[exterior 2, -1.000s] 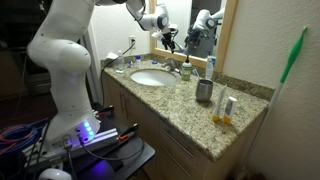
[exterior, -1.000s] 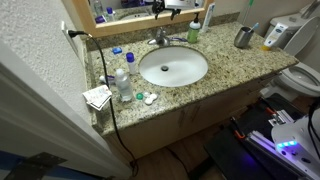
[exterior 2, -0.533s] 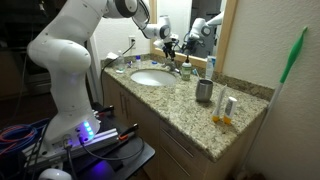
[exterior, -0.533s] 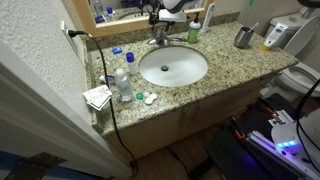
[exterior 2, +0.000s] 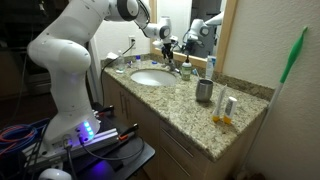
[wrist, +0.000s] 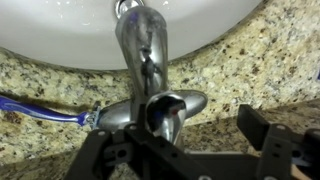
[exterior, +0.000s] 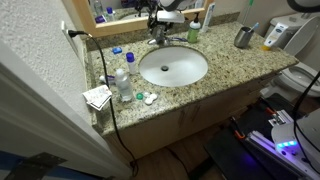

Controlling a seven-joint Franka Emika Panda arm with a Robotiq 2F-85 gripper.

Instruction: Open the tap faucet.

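Note:
The chrome tap faucet [exterior: 160, 39] stands at the back rim of the white oval basin [exterior: 172, 67]; it also shows in an exterior view [exterior 2: 178, 68]. In the wrist view its curved spout [wrist: 140, 45] runs toward the basin and its shiny handle [wrist: 172, 108] lies between my fingers. My gripper [wrist: 180, 135] is open and straddles that handle from behind, with a gap at the right finger. In both exterior views the gripper [exterior: 161, 22] [exterior 2: 168, 46] hovers just above the faucet, in front of the mirror.
A grey metal cup [exterior: 243, 37] stands right of the basin on the granite counter [exterior: 225, 62]. A blue razor [wrist: 40, 108] lies beside the faucet base. A clear bottle [exterior: 122, 80], small items and a black cord [exterior: 105, 75] sit on the other side of the basin.
The gripper has come down from mirror height to just above the faucet. In the last half second it has barely moved.

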